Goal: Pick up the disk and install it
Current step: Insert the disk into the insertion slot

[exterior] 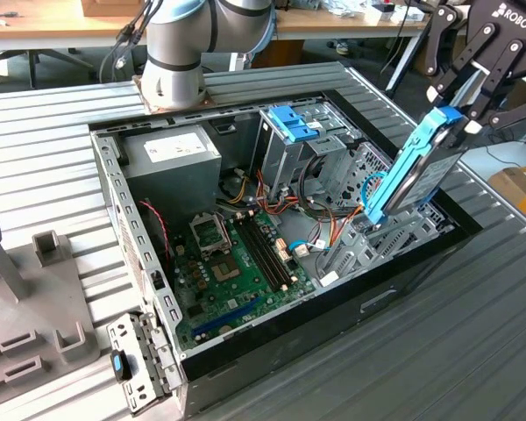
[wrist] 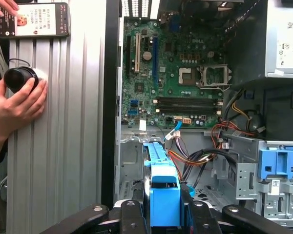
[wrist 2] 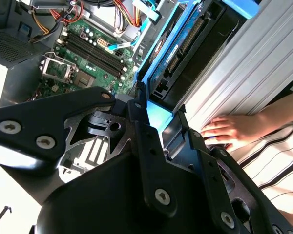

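Disk (exterior: pixel 416 171) is clamped in your claw (exterior: pixel 457 117), which grips its upper end. It hangs on edge and tilted, with the light-blue carrier rail running along its long side. In the exterior view you find it at about 3 o'clock of the open computer case (exterior: pixel 123 210), above the rim. Its lower end is down among the grey metal brackets (exterior: pixel 394 237) there; you cannot tell whether it touches them. The motherboard (exterior: pixel 237 263) lies on the case floor toward 8 o'clock of the disk. The grey box with a white label (exterior: pixel 171 158) sits at the case's 11 o'clock. The silver drive cage (exterior: pixel 285 153) with its blue tab (exterior: pixel 291 123) stands at 12 o'clock, apart from the disk. The case rests on the ribbed grey desk (exterior: pixel 473 333). In the first wrist view, a person's hand (wrist: pixel 17 105) rests on a black knob (wrist: pixel 18 78) on the desk, with a phone (wrist: pixel 34 19) lying near it.
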Controlling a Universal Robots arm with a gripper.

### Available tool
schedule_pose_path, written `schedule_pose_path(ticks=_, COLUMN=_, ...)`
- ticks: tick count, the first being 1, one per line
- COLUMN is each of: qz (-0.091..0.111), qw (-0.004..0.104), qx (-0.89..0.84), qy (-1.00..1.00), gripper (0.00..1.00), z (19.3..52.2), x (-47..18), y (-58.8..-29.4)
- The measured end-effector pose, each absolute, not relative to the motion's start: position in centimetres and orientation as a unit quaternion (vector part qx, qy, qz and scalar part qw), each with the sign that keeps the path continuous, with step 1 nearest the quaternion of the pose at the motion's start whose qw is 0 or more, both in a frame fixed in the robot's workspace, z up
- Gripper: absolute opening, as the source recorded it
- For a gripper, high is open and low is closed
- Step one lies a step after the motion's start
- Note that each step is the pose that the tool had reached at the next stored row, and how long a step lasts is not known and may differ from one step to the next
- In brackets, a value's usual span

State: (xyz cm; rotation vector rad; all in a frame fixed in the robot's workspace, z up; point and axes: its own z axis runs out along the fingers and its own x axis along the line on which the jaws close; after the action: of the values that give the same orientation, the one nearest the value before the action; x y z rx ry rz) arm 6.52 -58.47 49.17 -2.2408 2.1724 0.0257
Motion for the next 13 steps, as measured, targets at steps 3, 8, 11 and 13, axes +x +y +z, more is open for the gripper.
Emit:
schedule_pose_path(ticks=3, qz=0.008, qw=0.01, qx=-0.718, qy=0.696, gripper=0.37, z=49.04, x=6.52, y=-58.47)
schedule_pose_path(ticks=8, qz=0.01, qw=0.012, qx=-0.718, qy=0.696, gripper=0.37, z=48.74, x=6.53, y=-58.43)
schedule_pose_path(ticks=11, qz=0.011, qw=0.013, qx=-0.718, qy=0.696, gripper=0.37, z=48.71, x=6.53, y=-58.42)
schedule_pose_path(ticks=13, qz=0.011, qw=0.013, qx=-0.718, qy=0.696, gripper=0.37, z=48.71, x=6.53, y=-58.43)
